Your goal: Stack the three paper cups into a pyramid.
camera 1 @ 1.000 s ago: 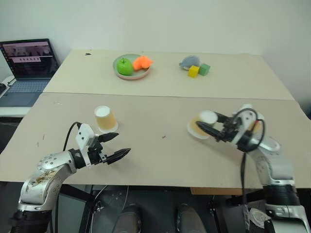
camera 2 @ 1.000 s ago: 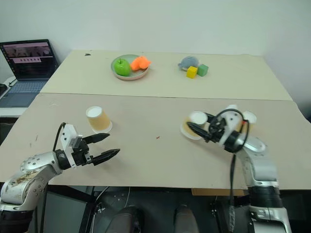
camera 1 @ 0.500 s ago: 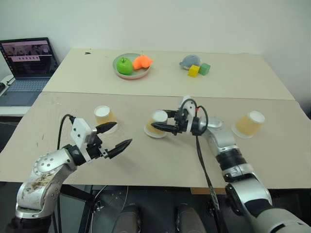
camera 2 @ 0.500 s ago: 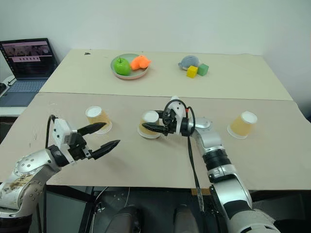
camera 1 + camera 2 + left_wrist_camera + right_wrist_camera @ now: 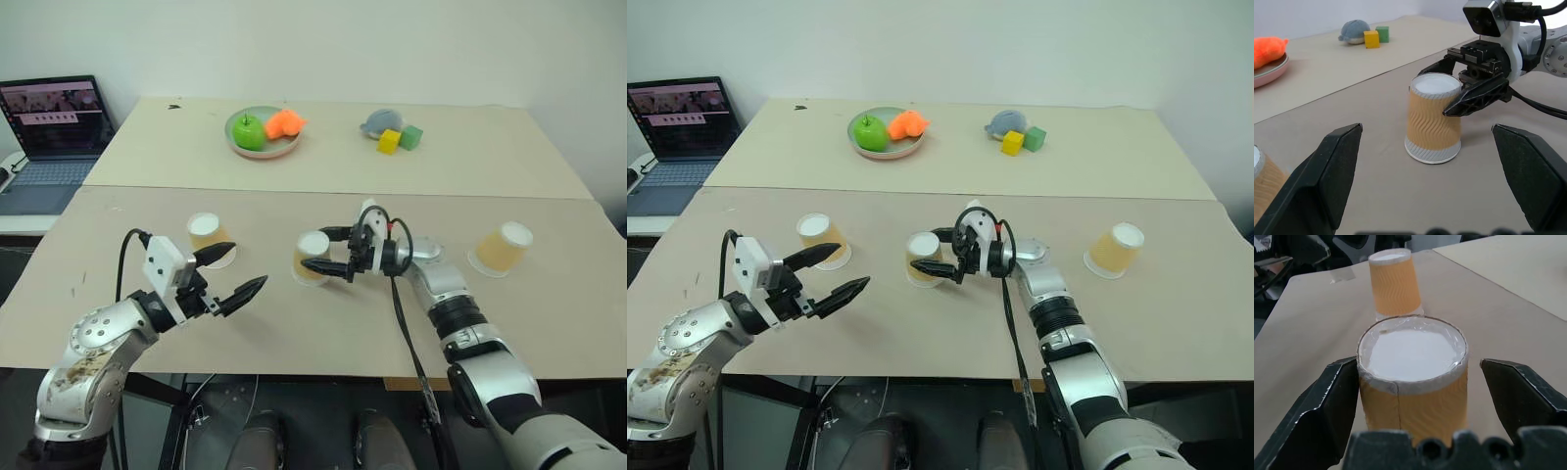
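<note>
Three tan-orange paper cups stand on the near table. The left cup [image 5: 208,236] is upside down, just beyond my left gripper [image 5: 246,266], which is open and holds nothing. The middle cup [image 5: 312,258] also stands upside down, white base up. My right gripper [image 5: 315,250] reaches in from the right and is open around it, one finger [image 5: 1337,401] on each side. The wrist views show the same middle cup [image 5: 1432,125], [image 5: 1413,382] and the left cup [image 5: 1395,281]. The right cup [image 5: 502,247] sits alone near the table's right side.
On the far table are a plate [image 5: 257,150] with a green apple [image 5: 249,131] and an orange toy [image 5: 286,123], a grey plush toy [image 5: 380,121], a yellow block [image 5: 389,143] and a green block [image 5: 411,137]. A laptop [image 5: 54,127] stands at the far left.
My right gripper carried a cup from the right side to the middle of the table, set it down and opened. The left gripper rose slightly and stayed open.
</note>
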You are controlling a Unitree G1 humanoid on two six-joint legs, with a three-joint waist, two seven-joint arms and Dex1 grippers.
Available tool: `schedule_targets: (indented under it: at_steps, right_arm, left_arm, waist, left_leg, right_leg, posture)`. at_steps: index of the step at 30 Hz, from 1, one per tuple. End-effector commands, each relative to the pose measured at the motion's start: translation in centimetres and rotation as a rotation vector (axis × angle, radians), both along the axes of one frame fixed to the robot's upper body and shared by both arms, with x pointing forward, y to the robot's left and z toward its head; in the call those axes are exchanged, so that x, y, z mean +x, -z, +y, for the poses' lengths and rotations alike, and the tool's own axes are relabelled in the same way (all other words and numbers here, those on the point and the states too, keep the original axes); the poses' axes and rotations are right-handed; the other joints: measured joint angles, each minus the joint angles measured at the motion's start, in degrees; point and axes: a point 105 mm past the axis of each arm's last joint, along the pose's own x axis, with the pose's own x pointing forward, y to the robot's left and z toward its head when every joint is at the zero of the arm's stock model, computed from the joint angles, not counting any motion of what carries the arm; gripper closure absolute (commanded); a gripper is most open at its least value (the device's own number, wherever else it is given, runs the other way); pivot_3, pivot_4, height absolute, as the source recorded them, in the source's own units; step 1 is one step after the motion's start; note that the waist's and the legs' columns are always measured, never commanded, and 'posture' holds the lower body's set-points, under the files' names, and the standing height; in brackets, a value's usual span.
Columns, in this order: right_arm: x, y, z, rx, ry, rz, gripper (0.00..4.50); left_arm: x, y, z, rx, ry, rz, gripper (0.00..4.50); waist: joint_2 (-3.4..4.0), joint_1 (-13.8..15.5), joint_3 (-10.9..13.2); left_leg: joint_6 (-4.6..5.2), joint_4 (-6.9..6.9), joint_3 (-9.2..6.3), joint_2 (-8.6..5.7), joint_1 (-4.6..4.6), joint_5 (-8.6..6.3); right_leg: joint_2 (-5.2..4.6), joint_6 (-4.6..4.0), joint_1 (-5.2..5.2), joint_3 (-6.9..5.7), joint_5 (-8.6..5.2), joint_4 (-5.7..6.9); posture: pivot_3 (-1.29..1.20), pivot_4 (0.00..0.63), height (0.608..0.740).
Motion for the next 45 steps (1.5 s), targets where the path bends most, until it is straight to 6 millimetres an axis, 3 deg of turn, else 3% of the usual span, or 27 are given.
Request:
schedule_targets:
  at_steps: [1,3,6,12,16,22,27,34,45]
  right_arm:
    - [-0.1,-4.3,-2.2,0.1,0.051,-0.071,0.03]
    - [-0.6,-5.7,-3.5,0.134,0.082,-0.081,0.03]
    - [-2.6,-9.0,-7.6,0.206,0.19,-0.13,0.03]
    - [-6.0,-9.5,-12.7,0.186,0.416,-0.153,0.03]
    - [-7.3,-10.3,-17.3,0.159,0.658,-0.231,0.03]
    - [-9.7,-10.1,-23.8,0.08,0.994,-0.29,0.03]
    - [-12.2,-6.3,-27.9,0.005,1.164,-0.204,0.03]
    - [-12.3,-1.7,-28.0,0.033,1.196,-0.066,0.03]
    - [-10.5,0.0,-27.5,0.073,1.166,-0.015,0.03]
  left_arm:
    - [0.1,-0.6,-1.1,-0.007,0.063,-0.033,0.0]
    - [0.3,-0.6,-1.7,-0.011,0.095,-0.028,0.0]
    - [0.7,-0.8,-3.5,-0.01,0.199,-0.03,0.0]
    - [1.8,-1.7,-5.2,-0.044,0.294,-0.036,0.0]
    - [1.8,-1.8,-6.2,-0.039,0.365,-0.036,0.0]
    - [1.6,-2.4,-7.3,-0.043,0.444,-0.047,0.0]
    - [1.2,-2.7,-8.3,-0.028,0.522,-0.058,0.0]
    - [1.2,-3.2,-9.0,-0.027,0.558,-0.071,0.0]
    - [1.0,-3.1,-8.6,-0.027,0.528,-0.07,0.0]
  waist:
    - [0.0,-0.04,0.0]
    - [-0.01,-0.07,0.0]
    - [-0.01,0.6,0.02]
    - [-0.05,0.85,0.04]
    - [-0.04,0.53,0.04]
    - [-0.06,1.05,0.05]
    - [-0.06,1.27,0.05]
    - [-0.04,0.53,0.04]
    - [-0.04,0.48,0.05]
  left_leg:
    - [0.0,0.0,0.0,-0.01,-0.01,0.0]
    - [0.01,-0.01,0.0,-0.01,-0.04,0.0]
    - [0.01,-0.02,-0.02,0.0,-0.08,0.0]
    - [0.07,0.02,-0.02,-0.02,-0.12,-0.03]
    - [0.07,0.01,0.04,-0.03,-0.08,-0.03]
    - [0.08,0.0,0.05,-0.03,-0.09,-0.03]
    - [0.09,0.02,0.06,-0.04,-0.06,-0.03]
    - [0.09,0.01,0.06,-0.01,0.06,-0.03]
    - [0.1,0.01,0.05,-0.02,0.04,-0.03]
  right_leg:
    - [0.0,0.0,0.0,0.0,0.0,-0.02]
    - [0.0,0.0,-0.03,0.0,0.0,-0.02]
    - [0.0,-0.01,-0.05,-0.07,-0.01,-0.01]
    - [0.0,0.0,0.0,-0.08,-0.01,-0.12]
    - [0.0,0.0,0.0,0.0,-0.01,-0.06]
    - [0.01,0.01,0.02,-0.01,-0.01,-0.13]
    - [0.01,0.02,0.09,0.0,-0.01,-0.16]
    - [0.06,0.03,0.15,0.09,-0.01,-0.14]
    - [0.06,0.03,0.15,0.08,-0.01,-0.15]
  posture:
    - [0.0,0.15,0.678]
    - [0.0,0.15,0.678]
    - [0.0,0.15,0.678]
    - [0.0,0.15,0.678]
    - [0.0,0.15,0.678]
    - [0.0,0.15,0.678]
    - [0.0,0.15,0.678]
    - [0.0,0.15,0.678]
    - [0.0,0.15,0.678]
